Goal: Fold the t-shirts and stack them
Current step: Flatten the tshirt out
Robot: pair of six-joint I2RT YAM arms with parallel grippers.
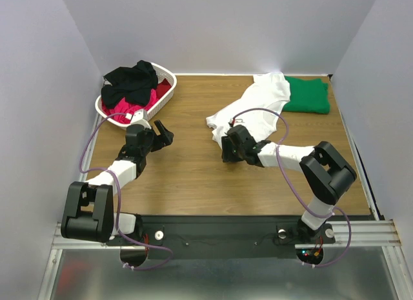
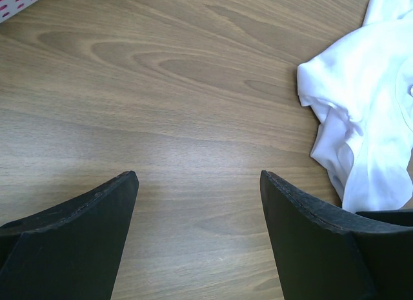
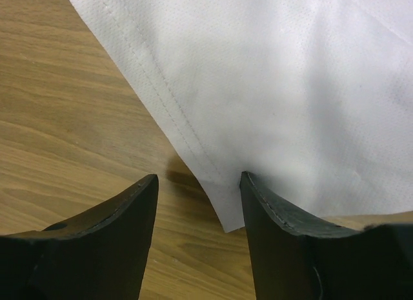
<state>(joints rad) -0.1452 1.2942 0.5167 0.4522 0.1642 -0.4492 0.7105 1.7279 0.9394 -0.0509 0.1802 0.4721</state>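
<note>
left jaws wide open over table (image 2: 193, 87), right jaws half-open around white t-shirt (image 3: 290, 87) hem corner

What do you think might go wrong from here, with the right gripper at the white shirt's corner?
1. Only the tip of the white shirt's hem corner sits between the right gripper's fingers, so a grip may slip off.
2. The shirt's far end touches the folded green shirt; pulling might drag that askew.
3. The left gripper is open over bare table, off the cloth, so a one-sided pull could bunch it.
</note>
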